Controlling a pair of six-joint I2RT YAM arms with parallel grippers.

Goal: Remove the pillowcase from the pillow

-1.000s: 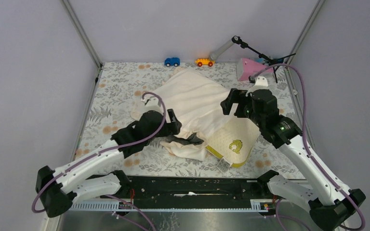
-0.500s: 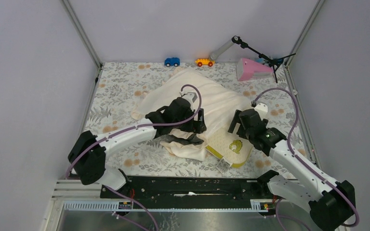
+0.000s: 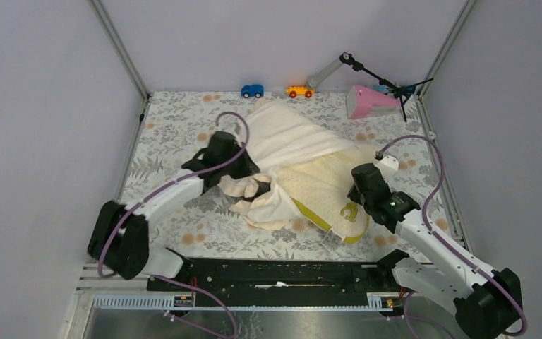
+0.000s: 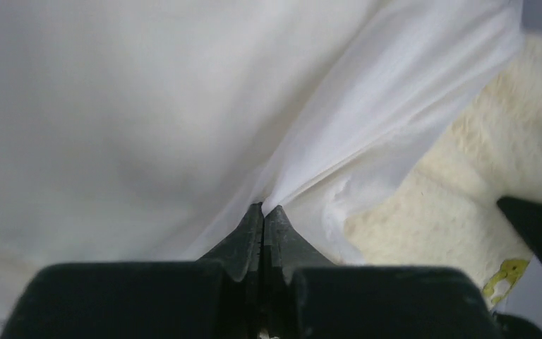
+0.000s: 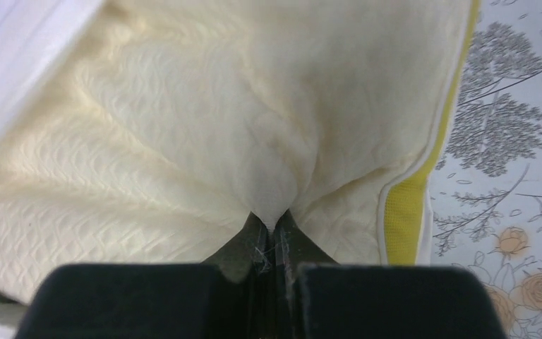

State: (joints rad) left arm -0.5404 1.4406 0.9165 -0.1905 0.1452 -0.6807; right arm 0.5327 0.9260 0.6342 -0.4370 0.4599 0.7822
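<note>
Seen from above, the pillow [image 3: 328, 185] lies slantwise in the middle of the flowered table cover [image 3: 173, 127], its logo corner nearest my bases. My left gripper [image 4: 262, 210] is at the pillow's left edge, fingers pressed together on a pinch of the pillowcase [image 4: 141, 99], and the thin white cloth fans out taut from the tips. My right gripper [image 5: 274, 220] sits on the pillow's near right corner, beside the yellow-green side band [image 5: 406, 219]. Its fingers are closed on a tuck of the quilted surface, which puckers around them. I judge the job about half done: the near half of the pillow, with the logo [image 3: 348, 212], is bare, while its far half is inside the cream sleeve, which stretches in folds toward the pillow's far corner. The ruffled opening is heaped in a loose bunch just left of the pillow. What is left is drawing the sleeve off that far half while the pillow is held in place.
</note>
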